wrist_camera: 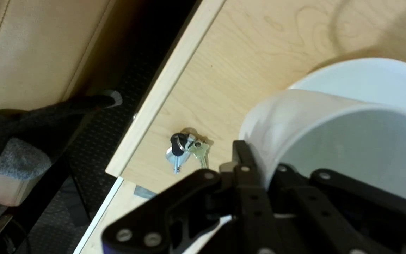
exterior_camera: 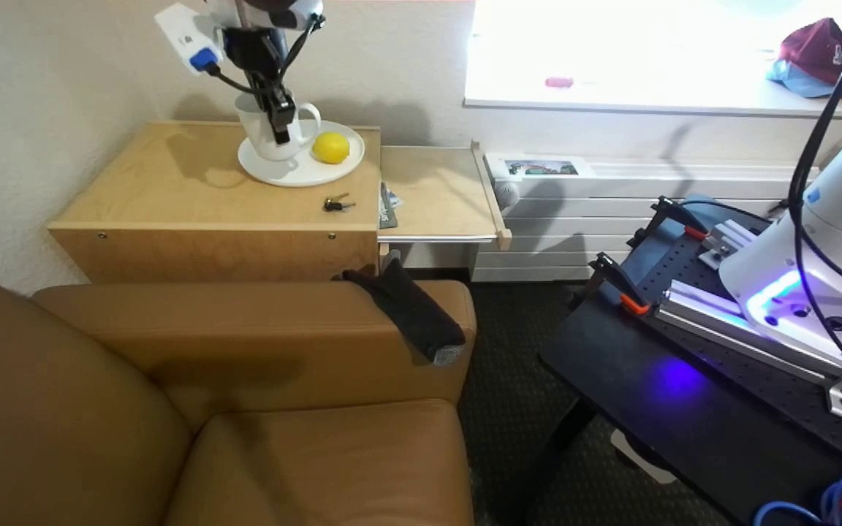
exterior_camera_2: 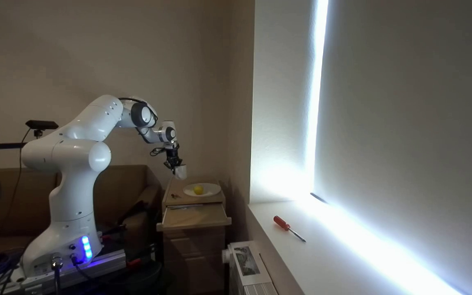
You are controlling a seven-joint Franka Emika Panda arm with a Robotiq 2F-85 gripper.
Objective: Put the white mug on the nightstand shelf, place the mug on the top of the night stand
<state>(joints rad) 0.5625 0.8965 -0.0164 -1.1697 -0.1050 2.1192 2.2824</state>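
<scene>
1. my gripper (wrist_camera: 263,158) is closed on the white mug (wrist_camera: 294,116): its fingers (wrist_camera: 241,155) pinch the wall of the mug, one inside and one outside.
2. i hold it in the air over the nightstand (exterior_camera: 121,193); in an exterior view it hangs higher than the plate (exterior_camera_2: 212,190), apart from it.
3. on the plate sits a yellow lemon (exterior_camera: 331,147), and near a corner of the nightstand lie keys (exterior_camera: 336,204).
4. a pull-out shelf (exterior_camera: 443,190) juts from the nightstand, with a booklet (exterior_camera: 387,208) lying on it.
5. a dark sock (exterior_camera: 415,310) hangs over the armrest of the brown armchair (exterior_camera: 319,460).
6. a red screwdriver (exterior_camera_2: 283,223) and a cap (exterior_camera: 814,58) lie on the window sill (exterior_camera_2: 322,262).
</scene>
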